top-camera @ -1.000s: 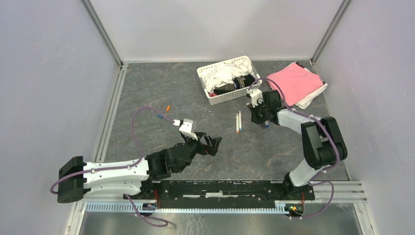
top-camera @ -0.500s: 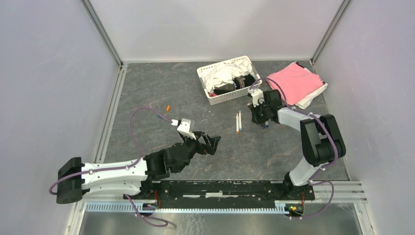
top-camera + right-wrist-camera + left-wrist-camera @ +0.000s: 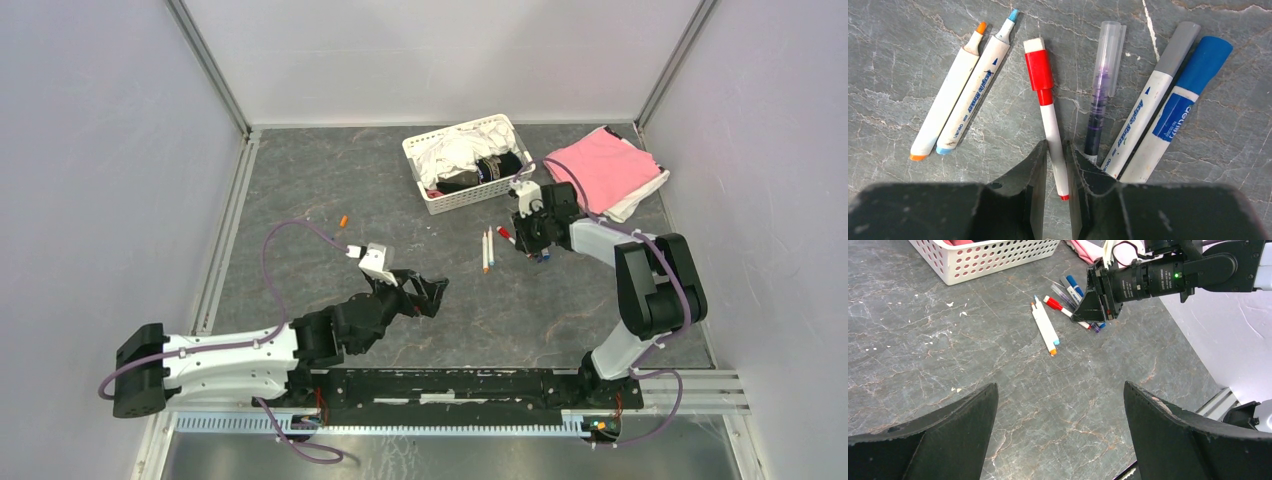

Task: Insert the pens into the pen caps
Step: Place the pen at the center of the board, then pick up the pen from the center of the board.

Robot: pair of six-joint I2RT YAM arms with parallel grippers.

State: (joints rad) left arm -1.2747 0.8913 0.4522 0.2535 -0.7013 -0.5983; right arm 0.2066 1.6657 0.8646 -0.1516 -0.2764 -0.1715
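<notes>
Pale walls [image 3: 100,150] enclose a grey marbled desk [image 3: 300,170] bearing a white basket [image 3: 462,198] of clothes and a folded pink cloth [image 3: 598,165]. The left gripper [image 3: 1060,386] hangs wide open and empty, while the right gripper [image 3: 1055,152] opens around the red pen [image 3: 1045,100] among the other pens [image 3: 973,95] near the basket, with an orange cap [image 3: 343,220] well apart. Unlike half a second ago, the red pen's end shows left of the right gripper.

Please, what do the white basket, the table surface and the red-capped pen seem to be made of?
The white basket looks like moulded matte plastic, with rows of round holes. The table surface looks like dull grey veined stone, possibly a printed sheet; I cannot tell. The red-capped pen looks like smooth plastic with a slight sheen.
</notes>
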